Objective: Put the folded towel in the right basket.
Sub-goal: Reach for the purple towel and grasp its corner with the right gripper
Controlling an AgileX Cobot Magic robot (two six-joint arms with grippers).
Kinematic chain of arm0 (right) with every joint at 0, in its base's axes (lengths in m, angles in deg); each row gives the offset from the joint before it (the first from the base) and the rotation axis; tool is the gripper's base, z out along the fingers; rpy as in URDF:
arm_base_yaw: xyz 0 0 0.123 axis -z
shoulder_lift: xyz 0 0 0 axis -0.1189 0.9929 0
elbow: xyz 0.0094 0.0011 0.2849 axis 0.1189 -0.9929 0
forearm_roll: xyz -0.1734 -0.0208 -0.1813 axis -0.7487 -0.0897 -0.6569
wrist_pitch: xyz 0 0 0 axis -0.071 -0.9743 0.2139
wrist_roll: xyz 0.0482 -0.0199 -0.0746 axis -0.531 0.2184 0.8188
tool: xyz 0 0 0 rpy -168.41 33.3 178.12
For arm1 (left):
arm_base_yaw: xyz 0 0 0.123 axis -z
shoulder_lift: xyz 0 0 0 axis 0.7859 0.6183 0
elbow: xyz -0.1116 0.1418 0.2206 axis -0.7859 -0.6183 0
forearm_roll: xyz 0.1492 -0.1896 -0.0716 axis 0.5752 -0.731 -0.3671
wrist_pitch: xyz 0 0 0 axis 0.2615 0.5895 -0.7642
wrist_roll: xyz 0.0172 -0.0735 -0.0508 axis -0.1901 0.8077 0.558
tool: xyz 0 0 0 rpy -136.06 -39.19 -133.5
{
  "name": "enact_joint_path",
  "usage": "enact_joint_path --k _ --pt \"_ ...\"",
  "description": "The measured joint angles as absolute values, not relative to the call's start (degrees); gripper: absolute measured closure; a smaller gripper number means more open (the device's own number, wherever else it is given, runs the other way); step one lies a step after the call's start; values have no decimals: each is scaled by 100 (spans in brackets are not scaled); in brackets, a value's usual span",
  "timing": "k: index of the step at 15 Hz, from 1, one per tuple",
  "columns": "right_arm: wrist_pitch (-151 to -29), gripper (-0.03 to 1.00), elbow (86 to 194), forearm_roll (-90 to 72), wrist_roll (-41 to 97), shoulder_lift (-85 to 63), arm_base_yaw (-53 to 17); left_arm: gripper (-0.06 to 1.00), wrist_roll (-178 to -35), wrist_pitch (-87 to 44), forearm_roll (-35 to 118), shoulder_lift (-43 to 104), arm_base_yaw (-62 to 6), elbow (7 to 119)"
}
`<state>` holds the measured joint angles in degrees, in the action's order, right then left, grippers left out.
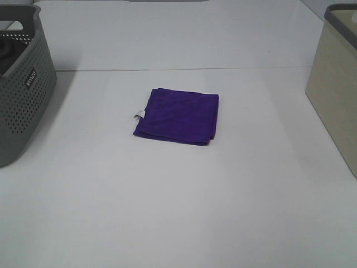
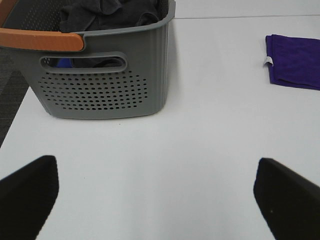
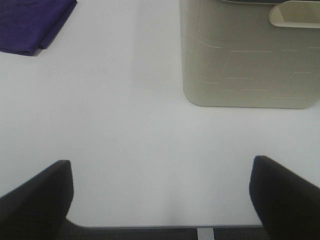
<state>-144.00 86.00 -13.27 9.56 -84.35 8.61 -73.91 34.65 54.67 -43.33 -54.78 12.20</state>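
Tools both hang released and empty: right tool (image 3: 160,197) over the surface (image 1: 167,212) at its near edge, left tool (image 2: 157,197) toward the left edge. The folded towel (image 1: 176,116) lies mid-surface, untouched, well apart from the right basket (image 1: 334,84) at the right edge. Approach looks pending; the next move likely calls for pinching all layers together.

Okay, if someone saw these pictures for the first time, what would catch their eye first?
The folded purple towel, alone in the middle of the white table, stands out at once. Next come the grey perforated basket at the left edge, dark cloth inside, and the beige basket at the right edge.
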Motion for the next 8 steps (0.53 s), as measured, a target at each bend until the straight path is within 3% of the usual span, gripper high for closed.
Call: enact_joint_path --k 8 --pt "-14400 5 8600 -1327 956 -8435 861 -5 -7391 3465 5467 -4333 -5478 1220"
